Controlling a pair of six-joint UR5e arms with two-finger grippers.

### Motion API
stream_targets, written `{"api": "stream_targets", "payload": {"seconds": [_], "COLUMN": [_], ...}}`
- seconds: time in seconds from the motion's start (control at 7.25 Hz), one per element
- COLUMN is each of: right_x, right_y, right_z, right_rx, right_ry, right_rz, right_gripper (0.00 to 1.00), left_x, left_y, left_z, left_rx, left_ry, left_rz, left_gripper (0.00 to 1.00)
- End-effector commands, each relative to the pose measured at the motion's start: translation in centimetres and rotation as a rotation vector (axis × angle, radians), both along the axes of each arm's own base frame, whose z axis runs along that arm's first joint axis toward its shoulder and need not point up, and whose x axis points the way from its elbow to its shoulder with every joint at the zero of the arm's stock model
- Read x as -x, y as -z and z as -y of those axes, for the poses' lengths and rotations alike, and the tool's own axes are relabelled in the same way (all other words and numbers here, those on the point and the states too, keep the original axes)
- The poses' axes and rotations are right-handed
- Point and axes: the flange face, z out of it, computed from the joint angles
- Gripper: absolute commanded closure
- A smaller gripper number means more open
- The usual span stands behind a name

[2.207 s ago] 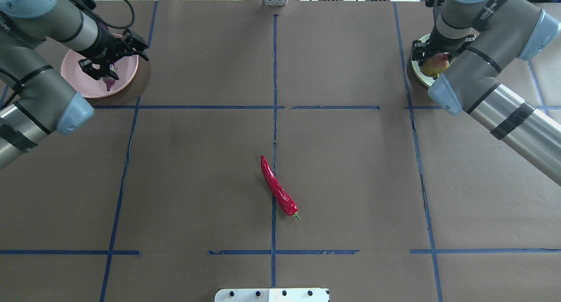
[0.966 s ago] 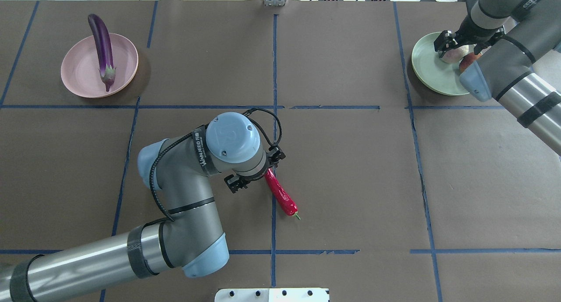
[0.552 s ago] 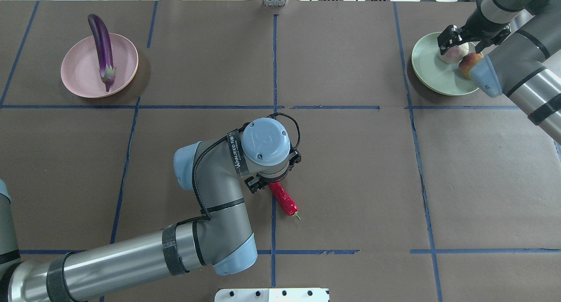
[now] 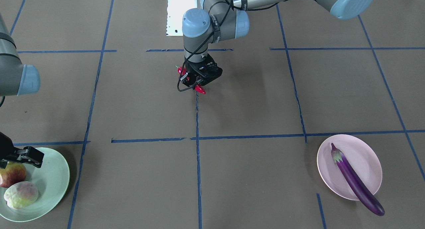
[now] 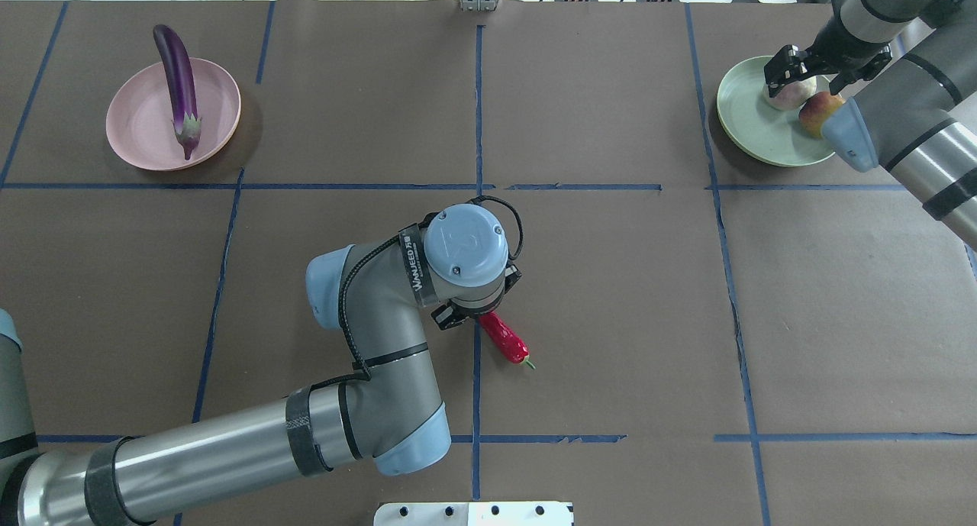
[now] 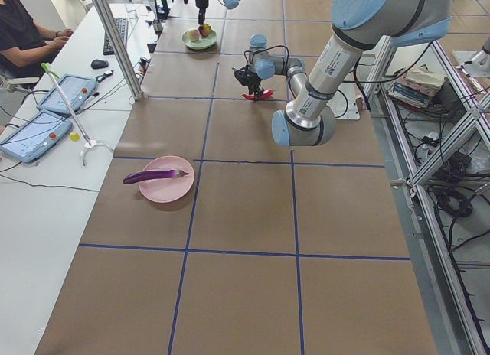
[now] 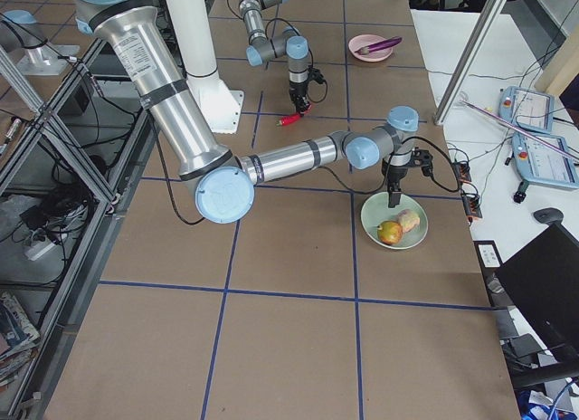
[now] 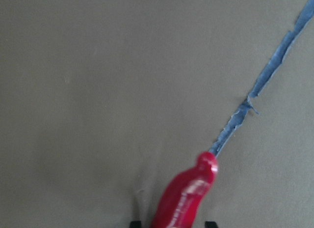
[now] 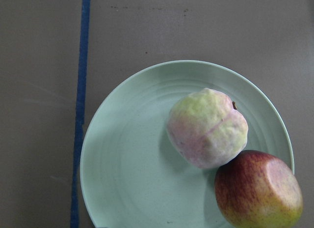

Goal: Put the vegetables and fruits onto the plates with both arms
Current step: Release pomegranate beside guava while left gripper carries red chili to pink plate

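Shifted a little since 0.6 s ago, overhead: chili pepper (image 5: 505, 341) sits further up-view with its stem end pointing away from the left gripper (image 5: 473, 317), so the pick looks underway. Right gripper (image 5: 826, 59) hangs over the mint plate (image 5: 744, 121), jaws spread, holding nothing. Front-facing: left jaws are closing on the chili's middle, with the red tip and stem end poking out either side. Eggplant (image 4: 357, 180) lies across the pink plate (image 4: 363, 152), its tip overhanging the rim. Left wrist: chili runs between the two fingertips. Right wrist: pale lumpy fruit (image 9: 207, 127) and red fruit (image 9: 257, 188) touch, both on the mint plate. Judgement: only the chili is left, and it likely goes to the pink plate.
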Motion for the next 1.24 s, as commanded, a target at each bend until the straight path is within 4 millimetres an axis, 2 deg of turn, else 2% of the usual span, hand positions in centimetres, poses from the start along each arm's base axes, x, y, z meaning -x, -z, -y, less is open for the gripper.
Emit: {"api": "stream_targets", "payload": {"seconds": [0.0,0.14,0.28,0.41,0.55,0.69,0.83,0.97,1.1], "right_x": [0.0,-0.4,-1.6,-4.3,-6.8,-8.6,-9.4,-9.8,-9.8], "right_y": [0.1,1.4,1.9,2.2,1.7,1.7,1.8,1.6,1.7], "right_z": [-0.2,-1.6,-2.4,-2.1,-2.4,-3.3,-5.3,-6.7,-6.8], "right_rx": [0.002,-0.010,0.004,0.034,0.062,0.072,0.061,0.057,0.054], "right_ry": [-0.001,0.014,0.024,0.021,0.019,0.020,0.024,0.023,0.021], "right_rz": [0.007,0.049,0.103,0.179,0.238,0.287,0.299,0.301,0.299], "right_gripper": [0.00,0.00,0.00,0.00,0.00,0.00,0.00,0.00,0.00], "left_x": [6.3,13.3,19.0,24.4,29.8,34.3,39.6,41.5,44.5], "left_y": [1.5,1.5,-2.9,-6.2,-11.3,-16.9,-20.1,-24.8,-29.9], "left_z": [7.1,12.0,14.8,16.7,18.9,20.3,22.1,23.9,27.0], "left_rx": [-0.018,-0.035,-0.032,-0.136,-0.195,-0.214,-0.239,-0.169,-0.198], "left_ry": [0.126,0.226,0.288,0.241,0.167,0.125,0.126,0.100,0.138], "left_rz": [-0.025,-0.051,-0.021,0.047,0.127,0.201,0.253,0.265,0.256], "left_gripper": [1.00,1.00,1.00,1.00,1.00,1.00,1.00,1.00,1.00]}}
